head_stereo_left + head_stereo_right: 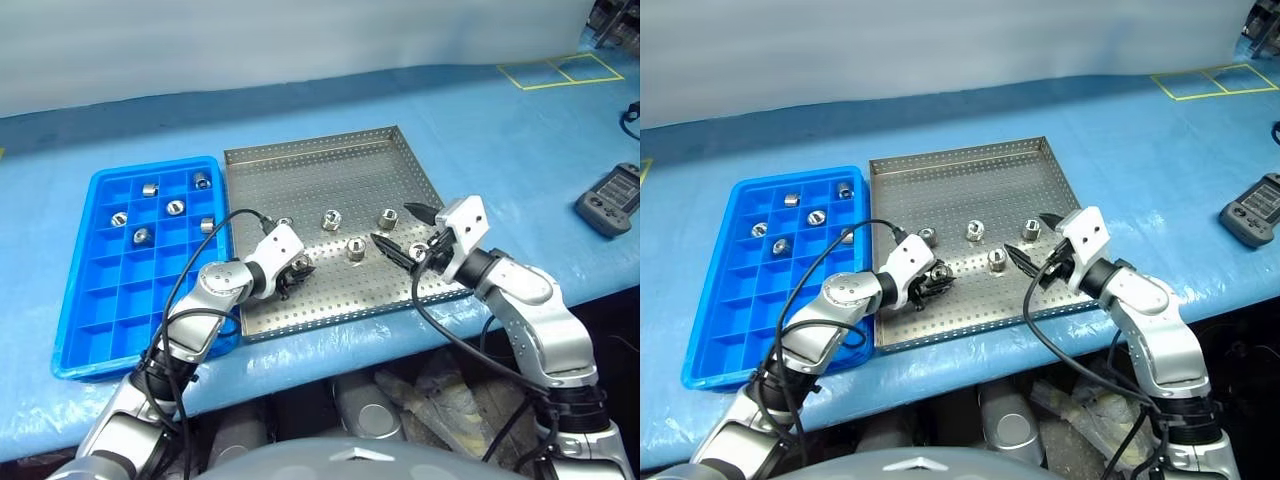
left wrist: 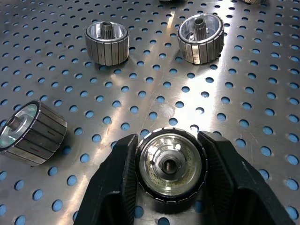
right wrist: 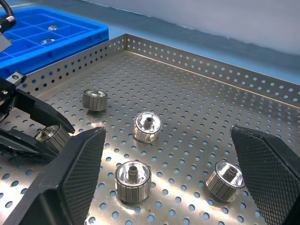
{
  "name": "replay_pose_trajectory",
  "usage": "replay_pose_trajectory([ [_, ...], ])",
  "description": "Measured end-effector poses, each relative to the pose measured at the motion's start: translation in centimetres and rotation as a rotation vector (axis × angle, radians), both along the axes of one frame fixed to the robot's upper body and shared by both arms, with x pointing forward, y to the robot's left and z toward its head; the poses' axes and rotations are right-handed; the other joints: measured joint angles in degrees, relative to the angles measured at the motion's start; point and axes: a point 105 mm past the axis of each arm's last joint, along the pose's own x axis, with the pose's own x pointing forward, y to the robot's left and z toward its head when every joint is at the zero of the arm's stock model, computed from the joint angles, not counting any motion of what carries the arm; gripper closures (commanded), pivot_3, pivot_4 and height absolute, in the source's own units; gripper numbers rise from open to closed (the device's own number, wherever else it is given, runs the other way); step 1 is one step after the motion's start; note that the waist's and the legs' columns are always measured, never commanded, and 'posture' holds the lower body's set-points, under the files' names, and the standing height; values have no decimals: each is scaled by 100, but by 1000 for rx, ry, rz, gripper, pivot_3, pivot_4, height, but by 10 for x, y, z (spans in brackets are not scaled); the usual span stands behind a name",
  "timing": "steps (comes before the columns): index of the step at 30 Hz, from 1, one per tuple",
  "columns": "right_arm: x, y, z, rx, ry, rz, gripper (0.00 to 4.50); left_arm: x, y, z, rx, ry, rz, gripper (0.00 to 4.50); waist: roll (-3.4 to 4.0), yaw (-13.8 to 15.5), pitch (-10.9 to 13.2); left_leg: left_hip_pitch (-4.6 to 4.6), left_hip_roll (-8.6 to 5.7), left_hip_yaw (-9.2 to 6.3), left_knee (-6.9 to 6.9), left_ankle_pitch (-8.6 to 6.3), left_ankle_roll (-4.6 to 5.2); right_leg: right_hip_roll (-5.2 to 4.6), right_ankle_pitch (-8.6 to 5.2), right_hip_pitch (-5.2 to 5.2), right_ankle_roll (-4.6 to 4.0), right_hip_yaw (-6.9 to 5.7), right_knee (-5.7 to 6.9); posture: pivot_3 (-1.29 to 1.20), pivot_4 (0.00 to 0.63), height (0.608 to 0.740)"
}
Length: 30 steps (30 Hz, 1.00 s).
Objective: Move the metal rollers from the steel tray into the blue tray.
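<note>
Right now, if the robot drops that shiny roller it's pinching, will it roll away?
Probably only if it lands on its side. The roller between the left gripper fingers is a round cylinder; one lying tipped nearby could roll. Its ridged sides likely help the grip. It looks solid metal, so probably heavy for its size.

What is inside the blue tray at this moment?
The blue tray holds six metal rollers, each in its own compartment near the far end. The left arm covers part of its near right corner.
</note>
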Motion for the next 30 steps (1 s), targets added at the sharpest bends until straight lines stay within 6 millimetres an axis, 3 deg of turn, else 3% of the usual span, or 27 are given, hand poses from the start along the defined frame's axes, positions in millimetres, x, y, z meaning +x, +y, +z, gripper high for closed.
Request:
replay_pose_trajectory([
  [3,1,2,0,2,1,13,0,2,3,11,-46,-33,32,2788,0,2,0,0,0,2,0,0,1,0,1,-7,2,4,0,-218,150,740],
  [5,1,9,-1,2,11,47,0,6,10,33,-103,-99,79,2788,-1,4,1,-2,2,4,0,0,1,-1,2,-9,3,6,1,-197,150,740],
  [9,-2,25,-7,21,58,153,0,5,43,68,-123,-225,184,2788,-1,13,1,2,6,9,-2,-1,1,5,2,-7,3,13,3,-138,150,740],
  [14,3,40,-19,16,133,253,0,-8,112,66,10,-251,428,2788,-6,164,3,30,6,9,-1,-1,2,4,2,-6,3,12,2,-60,150,740],
  [20,8,57,-17,25,131,323,0,-20,173,67,98,-305,774,2788,-13,614,3,24,2,1,-1,-7,10,-6,3,-9,1,1,-6,10,150,740],
  [23,8,61,-17,19,138,356,0,-25,193,67,124,-327,931,2788,-14,888,2,12,-1,-11,0,-8,11,-18,12,-13,-15,-14,-10,31,150,740],
  [30,10,62,-14,15,128,368,0,-16,207,68,148,-377,1091,2788,-17,1242,0,1,-1,-40,2,-5,3,-28,21,-13,-34,-43,-16,30,150,740],
])
